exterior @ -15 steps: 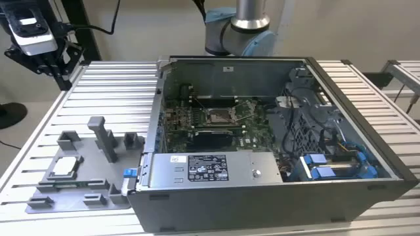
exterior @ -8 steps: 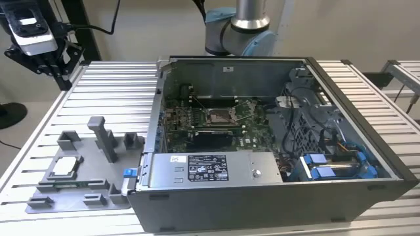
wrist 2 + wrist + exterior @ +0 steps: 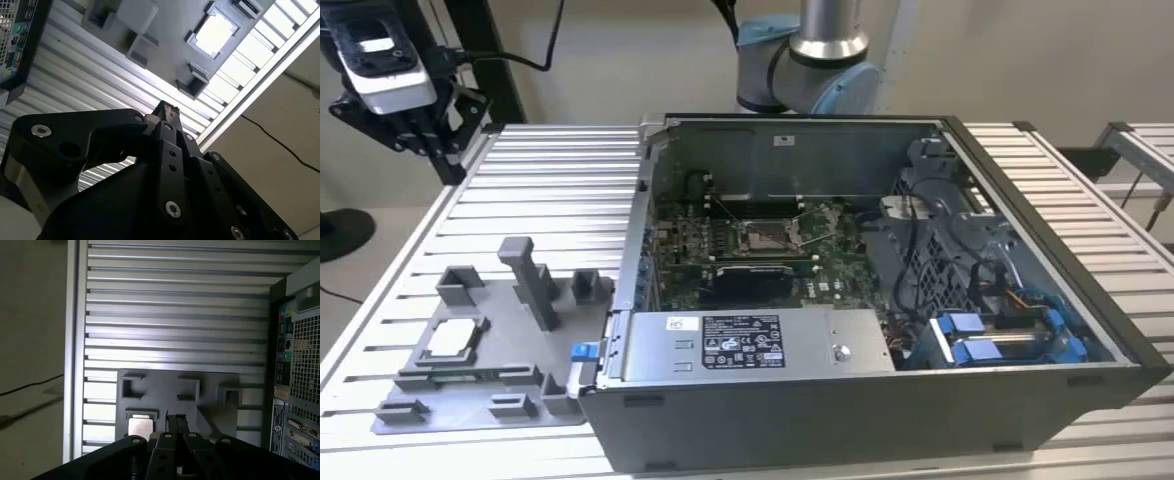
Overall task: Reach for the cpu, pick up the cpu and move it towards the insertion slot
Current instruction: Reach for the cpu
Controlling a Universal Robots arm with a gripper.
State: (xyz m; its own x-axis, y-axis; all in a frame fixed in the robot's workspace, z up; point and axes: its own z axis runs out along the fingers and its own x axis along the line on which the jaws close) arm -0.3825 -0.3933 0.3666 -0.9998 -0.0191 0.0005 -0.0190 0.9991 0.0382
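The cpu (image 3: pixel 450 340) is a small silvery-white square lying flat in a pocket of the grey fixture plate (image 3: pixel 480 400), at the exterior view's left beside the computer case. Both wrist views show the cpu (image 3: pixel 214 35) (image 3: pixel 139 426) from above. My gripper (image 3: pixel 411 130) hangs high above the table's far corner at the exterior view's left, well away from the cpu. Its black fingers (image 3: pixel 165 107) (image 3: pixel 175 419) are shut together with nothing between them. The insertion slot (image 3: pixel 763 236) has a shiny metal frame on the green board inside the open case.
The open computer case (image 3: pixel 881 300) takes up the middle and the exterior view's right of the ribbed metal table (image 3: pixel 547 170). Grey upright blocks (image 3: pixel 534 285) rise from the fixture plate near the cpu. The arm's base (image 3: pixel 807 70) stands behind the case.
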